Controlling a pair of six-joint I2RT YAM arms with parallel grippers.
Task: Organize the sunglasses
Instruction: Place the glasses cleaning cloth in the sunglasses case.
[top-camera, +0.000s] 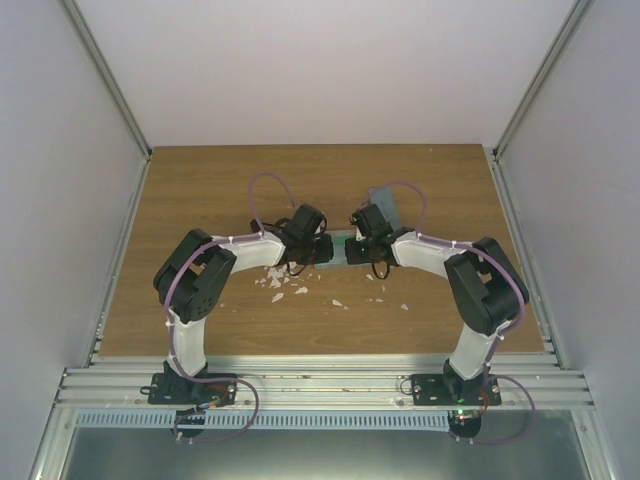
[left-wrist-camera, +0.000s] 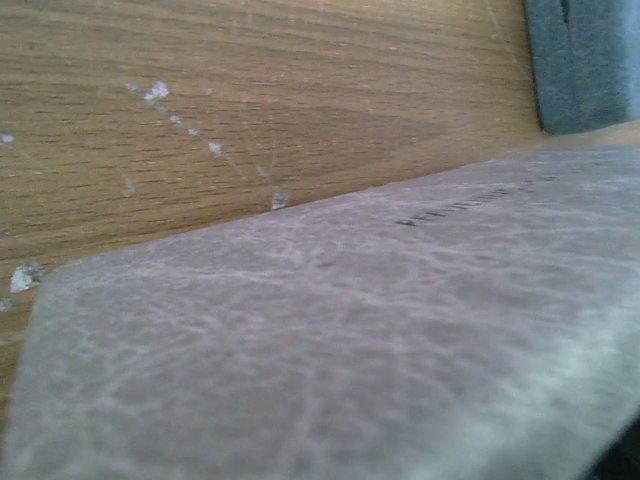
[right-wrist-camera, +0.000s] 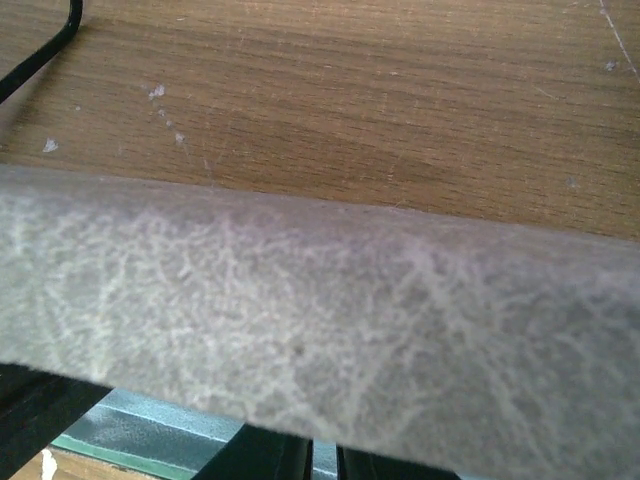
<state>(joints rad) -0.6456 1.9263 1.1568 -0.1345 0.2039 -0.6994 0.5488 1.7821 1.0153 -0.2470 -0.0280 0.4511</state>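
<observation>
Black sunglasses show behind the left gripper. A flat grey case (top-camera: 339, 248) lies mid-table, and both grippers meet over it. My left gripper (top-camera: 322, 250) comes from the left and my right gripper (top-camera: 355, 250) from the right. The grey case (left-wrist-camera: 330, 350) fills the lower left wrist view and hides that gripper's fingers. Across the right wrist view, the grey case (right-wrist-camera: 320, 320) lies over the jaws. Only the dark fingers (right-wrist-camera: 270, 462) show beneath it, almost together. Each gripper seems pinched on an edge of the case.
A blue-grey case (top-camera: 385, 205) lies just behind the right gripper and also shows as the blue-grey case (left-wrist-camera: 585, 60) at the top right of the left wrist view. White chips (top-camera: 275, 285) are scattered on the wooden table (top-camera: 200, 190). A thin black line (right-wrist-camera: 40, 55) crosses a corner.
</observation>
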